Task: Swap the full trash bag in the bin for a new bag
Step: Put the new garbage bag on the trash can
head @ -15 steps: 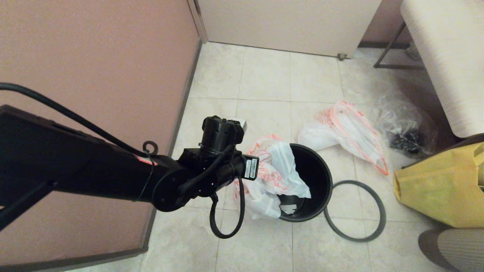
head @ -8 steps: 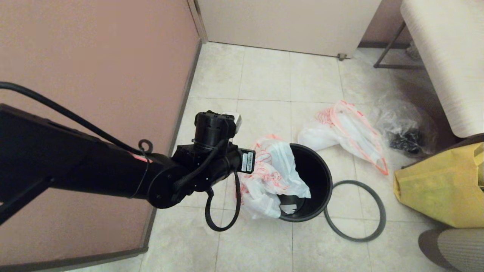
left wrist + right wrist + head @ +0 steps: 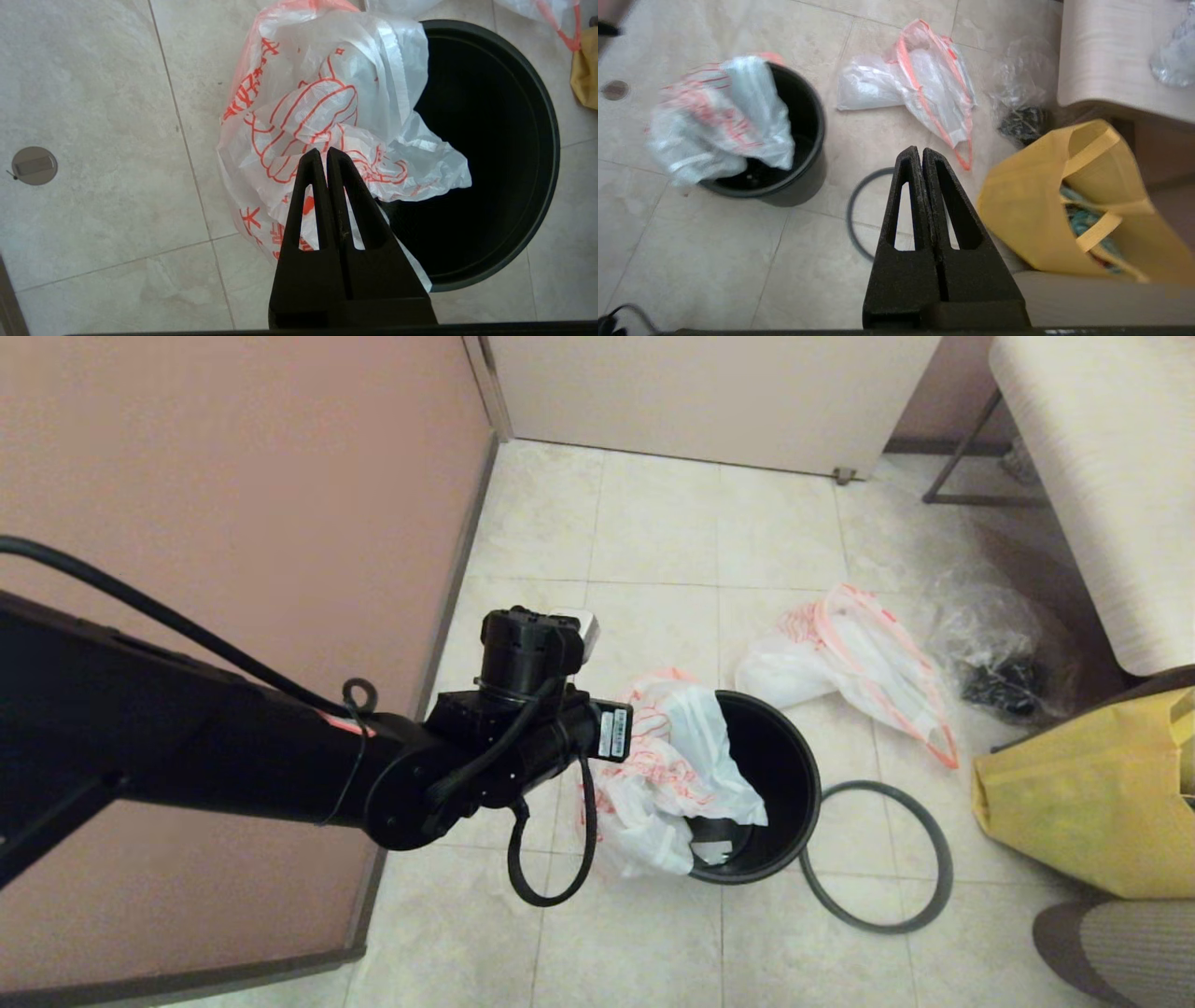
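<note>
The bin [image 3: 810, 775] is a round black bucket standing on the tiled floor. The new bag [image 3: 672, 756], white with orange-red print, hangs crumpled over the bin's left rim, partly inside and partly outside. My left gripper [image 3: 325, 151] hovers shut above that new bag [image 3: 317, 93] with nothing between its fingers. The full trash bag [image 3: 859, 663], translucent white with an orange band, lies on the floor beyond the bin. My right gripper [image 3: 921, 150] is shut and empty, high up, out of my head camera's view.
The grey hoop [image 3: 873, 786] lies flat to the right of the bin. A clear crinkled bag [image 3: 999, 653] and a yellow bag [image 3: 1092, 793] sit further right, under a pale table [image 3: 1102, 476]. A pink wall [image 3: 233, 476] runs along the left.
My left arm has drawn slightly to the left and back from the bin, then held still. The bags, bin and hoop have not moved.
</note>
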Motion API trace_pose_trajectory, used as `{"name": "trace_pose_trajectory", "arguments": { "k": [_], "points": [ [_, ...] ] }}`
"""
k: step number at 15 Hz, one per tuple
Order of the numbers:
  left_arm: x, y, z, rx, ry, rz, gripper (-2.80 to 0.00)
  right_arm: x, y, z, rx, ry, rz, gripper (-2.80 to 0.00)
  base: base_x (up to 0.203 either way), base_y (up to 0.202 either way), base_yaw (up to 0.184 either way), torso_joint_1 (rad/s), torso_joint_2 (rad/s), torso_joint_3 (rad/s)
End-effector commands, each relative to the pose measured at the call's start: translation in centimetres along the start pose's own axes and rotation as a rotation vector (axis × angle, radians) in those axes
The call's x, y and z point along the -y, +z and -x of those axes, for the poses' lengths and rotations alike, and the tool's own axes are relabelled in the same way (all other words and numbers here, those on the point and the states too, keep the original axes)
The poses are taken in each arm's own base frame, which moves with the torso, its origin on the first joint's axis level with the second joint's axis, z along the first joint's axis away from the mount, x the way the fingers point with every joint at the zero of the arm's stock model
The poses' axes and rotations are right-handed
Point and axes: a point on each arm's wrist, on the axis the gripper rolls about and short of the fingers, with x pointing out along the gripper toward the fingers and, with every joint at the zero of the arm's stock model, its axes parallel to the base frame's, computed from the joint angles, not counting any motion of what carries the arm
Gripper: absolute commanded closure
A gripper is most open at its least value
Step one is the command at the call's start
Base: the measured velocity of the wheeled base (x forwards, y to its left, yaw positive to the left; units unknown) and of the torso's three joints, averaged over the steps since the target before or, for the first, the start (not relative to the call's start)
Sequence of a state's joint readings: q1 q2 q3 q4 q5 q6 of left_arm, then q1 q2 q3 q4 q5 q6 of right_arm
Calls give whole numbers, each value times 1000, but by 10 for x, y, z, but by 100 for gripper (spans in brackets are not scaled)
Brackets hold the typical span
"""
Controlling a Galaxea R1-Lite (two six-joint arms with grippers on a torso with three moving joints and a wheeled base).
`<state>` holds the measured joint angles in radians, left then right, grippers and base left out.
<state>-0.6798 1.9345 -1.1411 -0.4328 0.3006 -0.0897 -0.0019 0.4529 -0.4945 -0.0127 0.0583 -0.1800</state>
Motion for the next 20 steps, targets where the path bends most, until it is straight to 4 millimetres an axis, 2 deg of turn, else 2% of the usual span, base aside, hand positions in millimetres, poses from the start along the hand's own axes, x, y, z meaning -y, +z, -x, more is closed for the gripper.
{"name": "trace_pose_trajectory", "arguments": {
  "k": [1,4,5,7,11,15,16,20],
  "points": [
    [-1,0,-1,2,3,2,0,5,14,-39,-114,10,1,0,0,0,0,0,0,0],
    [-2,2,-1,6,6,4,0,9,31,-81,-189,-7,24,0,0,0,0,0,0,0],
    [-2,2,-2,6,8,4,0,4,33,-95,-220,0,41,0,0,0,0,0,0,0],
    [-3,2,-3,6,8,4,0,-20,29,-124,-303,47,99,0,0,0,0,0,0,0],
    [-9,11,2,32,26,16,0,-72,-9,-196,-470,46,137,0,0,0,0,0,0,0],
    [-15,17,5,51,36,24,0,-105,-61,-237,-625,16,58,0,0,0,0,0,0,0],
    [-15,19,5,55,38,26,0,-111,-73,-243,-648,10,40,-280,0,0,0,0,0,0],
    [-19,20,5,59,48,30,0,-136,-119,-269,-655,28,5,-280,0,0,0,0,0,0]
  ]
}}
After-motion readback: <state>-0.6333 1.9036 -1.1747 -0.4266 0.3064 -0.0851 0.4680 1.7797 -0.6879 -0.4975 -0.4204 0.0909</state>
